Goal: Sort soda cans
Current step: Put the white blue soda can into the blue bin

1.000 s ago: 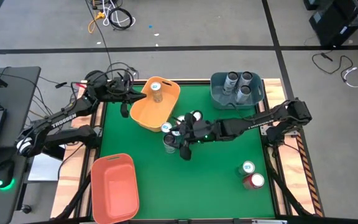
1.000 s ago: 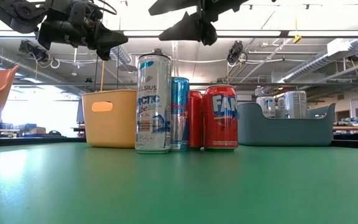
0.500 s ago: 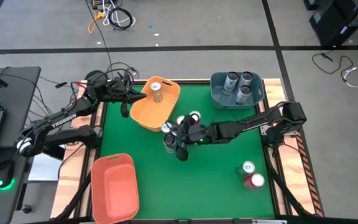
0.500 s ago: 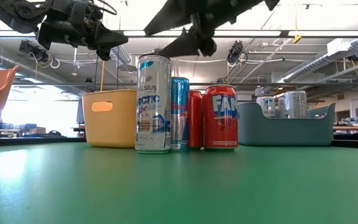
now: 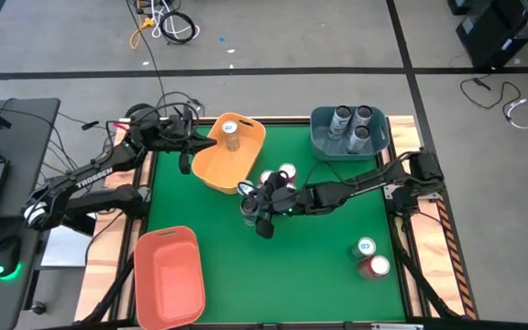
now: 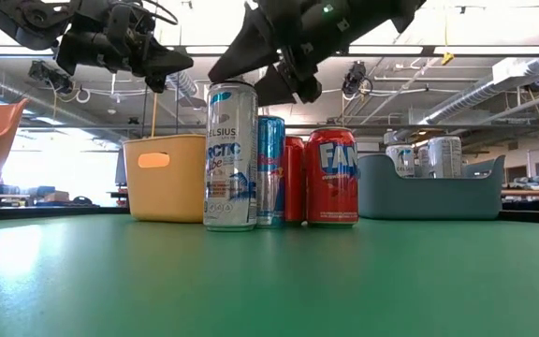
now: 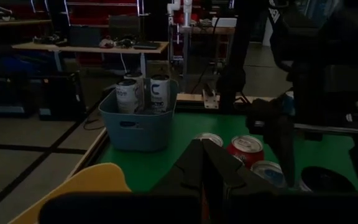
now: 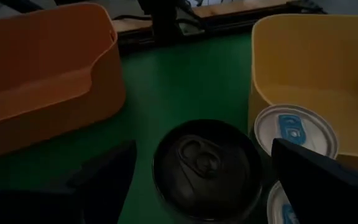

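- Dark-topped can stands upright in the cluster of soda cans mid-table, just beside the yellow bin.
- Right gripper hovers directly above it, fingers spread wide, one each side; can axis vertical.
- Left gripper, pinched shut, empty, waits over the yellow bin's edge; right arm is nearer.

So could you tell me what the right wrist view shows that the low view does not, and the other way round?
Only the right wrist view shows the dark can's top, between the open right gripper's fingers, and the yellow bin's inside. Only the low view shows can labels, such as the red can, and the blue bin. Both show the orange bin and the green table.
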Robot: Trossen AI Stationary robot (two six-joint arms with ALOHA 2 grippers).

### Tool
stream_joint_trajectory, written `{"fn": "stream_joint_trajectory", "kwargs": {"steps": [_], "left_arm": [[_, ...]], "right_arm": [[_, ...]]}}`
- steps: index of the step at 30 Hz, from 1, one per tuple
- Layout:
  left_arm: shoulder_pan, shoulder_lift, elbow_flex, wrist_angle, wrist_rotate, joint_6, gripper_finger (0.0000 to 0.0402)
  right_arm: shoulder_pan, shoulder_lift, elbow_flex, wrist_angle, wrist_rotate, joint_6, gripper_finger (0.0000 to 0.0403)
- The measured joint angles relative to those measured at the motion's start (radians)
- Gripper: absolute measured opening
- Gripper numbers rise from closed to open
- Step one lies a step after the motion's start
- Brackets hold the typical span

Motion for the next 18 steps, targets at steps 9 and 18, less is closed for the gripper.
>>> {"fn": "stream_joint_trajectory", "kwargs": {"steps": [9,18], "left_arm": [[-0.001,0.023,0.000,-0.014,-0.020,0.010,0.0005],[-0.002,0.031,0.000,-0.014,-0.020,0.011,0.0005]], "right_arm": [[-0.001,0.042,0.001,0.035,0.000,-0.008,0.0329],[-0.007,0.041,0.000,0.037,-0.002,-0.011,0.0244]]}}
